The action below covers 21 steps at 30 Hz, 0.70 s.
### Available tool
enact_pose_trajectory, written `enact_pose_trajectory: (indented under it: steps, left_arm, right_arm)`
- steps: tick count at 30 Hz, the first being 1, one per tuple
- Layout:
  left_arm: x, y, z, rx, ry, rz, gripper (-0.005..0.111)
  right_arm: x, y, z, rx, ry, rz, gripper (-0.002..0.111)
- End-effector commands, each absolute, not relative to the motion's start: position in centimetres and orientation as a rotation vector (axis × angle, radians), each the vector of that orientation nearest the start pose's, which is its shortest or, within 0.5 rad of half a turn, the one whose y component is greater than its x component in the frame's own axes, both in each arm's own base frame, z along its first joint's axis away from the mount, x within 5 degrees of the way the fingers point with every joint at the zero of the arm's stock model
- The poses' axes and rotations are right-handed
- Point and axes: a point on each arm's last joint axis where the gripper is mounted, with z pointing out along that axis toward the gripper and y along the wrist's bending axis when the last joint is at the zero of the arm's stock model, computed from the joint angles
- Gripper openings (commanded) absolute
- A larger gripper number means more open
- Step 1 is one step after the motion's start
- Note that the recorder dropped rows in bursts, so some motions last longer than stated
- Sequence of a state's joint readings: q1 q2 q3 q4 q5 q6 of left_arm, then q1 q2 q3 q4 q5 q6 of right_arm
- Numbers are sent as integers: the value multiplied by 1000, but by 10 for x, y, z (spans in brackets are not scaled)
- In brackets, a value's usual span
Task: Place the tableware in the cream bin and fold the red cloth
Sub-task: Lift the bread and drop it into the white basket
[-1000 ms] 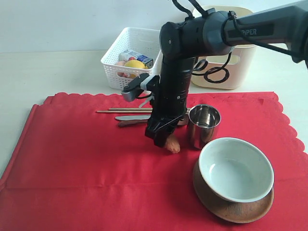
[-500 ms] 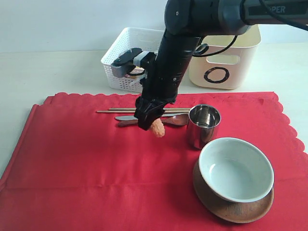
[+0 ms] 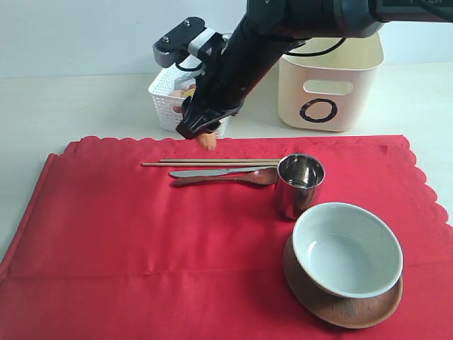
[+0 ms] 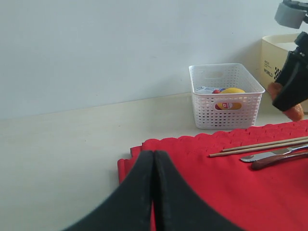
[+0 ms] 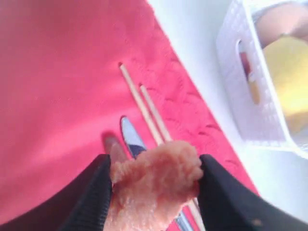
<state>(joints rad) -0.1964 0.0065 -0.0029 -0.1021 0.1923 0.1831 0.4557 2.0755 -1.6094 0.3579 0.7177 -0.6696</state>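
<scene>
My right gripper (image 3: 201, 129) is shut on a pink-orange sausage (image 3: 208, 142) (image 5: 154, 187) and holds it in the air over the back edge of the red cloth (image 3: 141, 241), just in front of the white basket. On the cloth lie the chopsticks (image 3: 212, 162), the knife (image 3: 202, 172) and the dark spoon (image 3: 233, 178). To their right stands the steel cup (image 3: 299, 184). The pale bowl (image 3: 347, 248) sits on the wooden plate (image 3: 340, 308). The cream bin (image 3: 333, 78) stands behind the cloth. My left gripper (image 4: 153, 154) is shut and empty, near the cloth's left corner.
The white perforated basket (image 3: 170, 99) at the back left of the bin holds a lemon (image 5: 288, 77) and other food. Bare pale table (image 3: 64, 106) lies left of and behind the cloth.
My right gripper has lifted the sausage off the cloth beside the cup and carried it up and back-left, over the cutlery, to just in front of the white basket.
</scene>
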Motion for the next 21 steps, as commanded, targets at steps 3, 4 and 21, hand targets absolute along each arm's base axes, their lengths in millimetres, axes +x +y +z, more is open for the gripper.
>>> enact_pose_trajectory:
  steps: [3, 4, 21]
  left_arm:
    - [54, -13, 196, 251, 1656, -108, 1]
    - [54, -13, 196, 251, 1656, -108, 1]
    - [54, -13, 196, 249, 1657, -110, 1]
  right_arm:
    - [409, 219, 215, -1070, 2239, 284, 13]
    - [412, 219, 217, -1047, 2216, 273, 13]
    - [463, 219, 211, -527, 1796, 134, 13]
